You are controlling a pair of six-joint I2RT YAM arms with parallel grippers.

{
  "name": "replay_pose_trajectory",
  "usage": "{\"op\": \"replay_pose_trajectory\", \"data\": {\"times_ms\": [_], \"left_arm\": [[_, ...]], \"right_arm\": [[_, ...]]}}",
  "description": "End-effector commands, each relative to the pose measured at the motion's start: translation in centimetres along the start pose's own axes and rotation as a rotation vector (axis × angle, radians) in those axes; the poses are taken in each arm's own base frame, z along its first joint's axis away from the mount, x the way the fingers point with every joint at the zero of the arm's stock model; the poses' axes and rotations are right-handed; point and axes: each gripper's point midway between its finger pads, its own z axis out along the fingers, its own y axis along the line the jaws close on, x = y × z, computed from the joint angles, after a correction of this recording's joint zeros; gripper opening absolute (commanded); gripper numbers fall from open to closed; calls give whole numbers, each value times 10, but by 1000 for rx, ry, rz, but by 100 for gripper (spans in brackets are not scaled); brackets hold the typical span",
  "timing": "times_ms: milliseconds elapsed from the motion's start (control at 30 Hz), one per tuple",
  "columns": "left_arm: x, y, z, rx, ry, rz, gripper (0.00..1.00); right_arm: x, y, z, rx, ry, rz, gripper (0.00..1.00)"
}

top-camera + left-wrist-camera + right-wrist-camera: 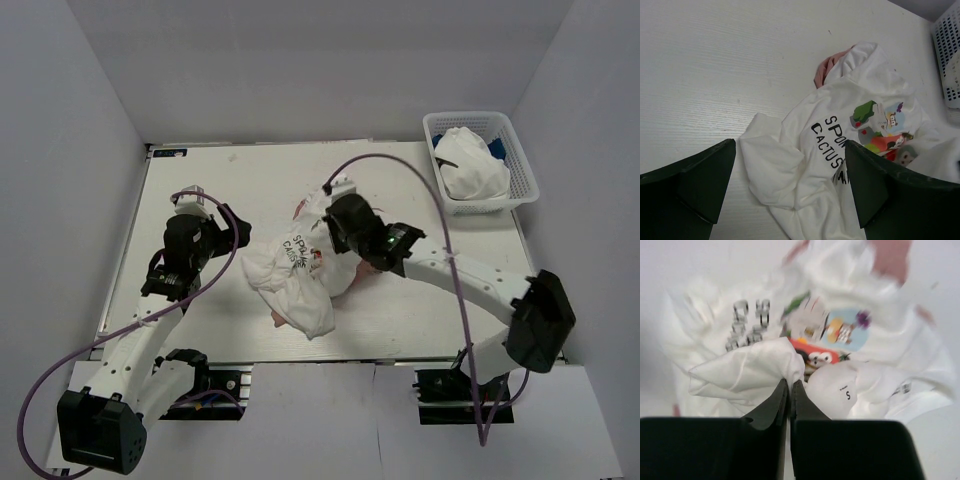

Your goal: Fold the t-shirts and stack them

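A crumpled white t-shirt with black lettering and a coloured print lies mid-table. It also shows in the left wrist view and the right wrist view. A pink t-shirt lies under it, only edges peeking out; a pink bit shows in the left wrist view. My right gripper is shut on a fold of the white t-shirt; in the top view the right gripper sits over the pile's right side. My left gripper is open and empty, left of the pile, its fingers above the shirt's edge.
A white plastic basket with more white cloth stands at the table's back right corner. Its mesh wall shows at the right edge of the left wrist view. White walls enclose the table.
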Motion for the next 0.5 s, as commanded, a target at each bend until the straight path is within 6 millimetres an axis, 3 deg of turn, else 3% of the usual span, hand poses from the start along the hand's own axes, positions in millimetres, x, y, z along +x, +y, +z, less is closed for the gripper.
{"op": "replay_pose_trajectory", "data": {"times_ms": [0,33,100,133,200,233,333,367,433,467], "left_arm": [[-4,1,-4,-17,-12,-12,100],[-5,2,-4,-26,-17,-12,100],[-5,3,-4,-26,-17,-12,100],[-3,4,-3,-31,-9,-12,100],[-3,4,-3,-31,-9,-12,100],[-3,4,-3,-31,-9,-12,100],[-1,5,-1,-36,1,-12,100],[1,6,1,-40,9,-12,100],[-4,5,1,-44,-6,-12,100],[-2,6,0,-49,2,-11,100]], "right_arm": [[-107,-37,-54,115,-315,125,0],[-138,-50,-74,167,-394,161,0],[-158,-74,-87,230,-437,163,0],[-187,-85,-109,269,-507,173,0],[-207,-106,-123,319,-558,199,0],[-236,-114,-146,332,-636,195,0],[-270,-132,-173,352,-727,201,0],[-296,-137,-202,363,-801,215,0],[-315,-158,-220,447,-848,203,0],[-340,-169,-259,482,-947,252,0]]}}
